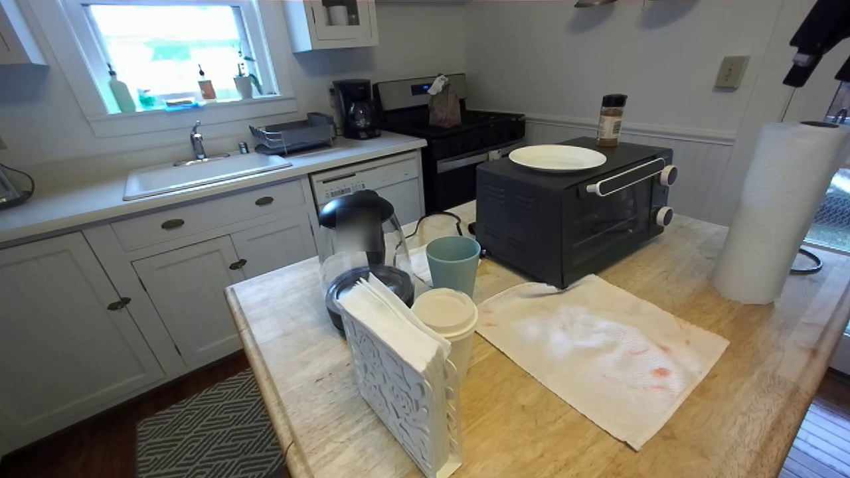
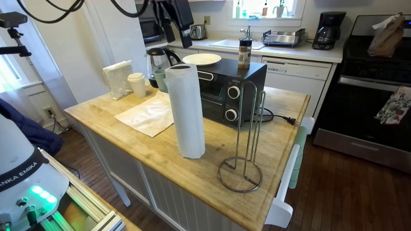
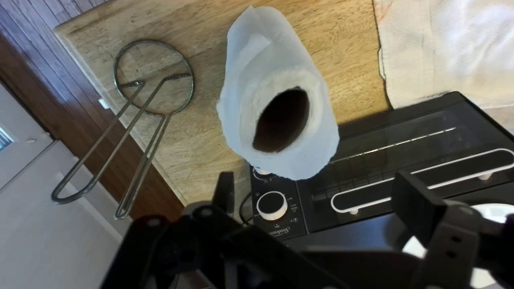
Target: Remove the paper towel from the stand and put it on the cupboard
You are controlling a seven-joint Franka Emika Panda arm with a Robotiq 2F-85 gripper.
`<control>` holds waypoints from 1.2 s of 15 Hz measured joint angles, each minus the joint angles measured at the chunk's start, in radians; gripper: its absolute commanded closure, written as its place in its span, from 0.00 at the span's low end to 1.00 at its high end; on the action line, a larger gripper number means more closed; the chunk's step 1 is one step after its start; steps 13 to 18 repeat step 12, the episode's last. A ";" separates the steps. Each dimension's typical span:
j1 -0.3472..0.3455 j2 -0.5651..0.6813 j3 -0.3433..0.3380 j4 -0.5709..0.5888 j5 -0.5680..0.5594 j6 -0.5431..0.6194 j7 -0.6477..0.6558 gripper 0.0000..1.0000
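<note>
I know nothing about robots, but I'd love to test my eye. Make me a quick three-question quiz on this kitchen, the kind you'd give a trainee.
1. Where is the paper towel roll?
A) hanging in mid-air
B) standing on the wooden table, beside the wire stand
C) slipped over that stand

2. True or false: the gripper is open and apart from the roll.

3. Fill in: the toaster oven has a spice jar and a round white ____ on top.

Key: 1. B; 2. true; 3. plate
</note>
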 measured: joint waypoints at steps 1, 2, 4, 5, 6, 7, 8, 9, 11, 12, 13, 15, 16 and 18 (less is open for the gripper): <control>-0.011 -0.011 0.000 0.002 0.000 -0.003 0.000 0.00; -0.022 -0.021 0.000 0.005 0.000 -0.007 0.000 0.00; -0.042 -0.035 -0.002 0.015 0.000 -0.020 0.000 0.00; -0.050 -0.039 -0.004 0.022 0.000 -0.030 0.000 0.00; -0.056 -0.043 -0.006 0.029 0.000 -0.040 0.001 0.00; -0.061 -0.045 -0.008 0.036 0.000 -0.049 0.001 0.00; -0.064 -0.047 -0.011 0.043 0.000 -0.057 0.001 0.00; -0.065 -0.047 -0.011 0.046 0.000 -0.058 0.001 0.00; -0.063 -0.045 -0.011 0.046 0.000 -0.058 0.001 0.00; -0.063 -0.044 -0.011 0.046 0.000 -0.058 0.001 0.00; -0.063 -0.044 -0.011 0.046 0.000 -0.058 0.001 0.00; -0.063 -0.044 -0.011 0.046 0.000 -0.058 0.001 0.00; -0.063 -0.044 -0.011 0.046 0.000 -0.058 0.001 0.00; -0.063 -0.044 -0.011 0.046 0.000 -0.058 0.001 0.00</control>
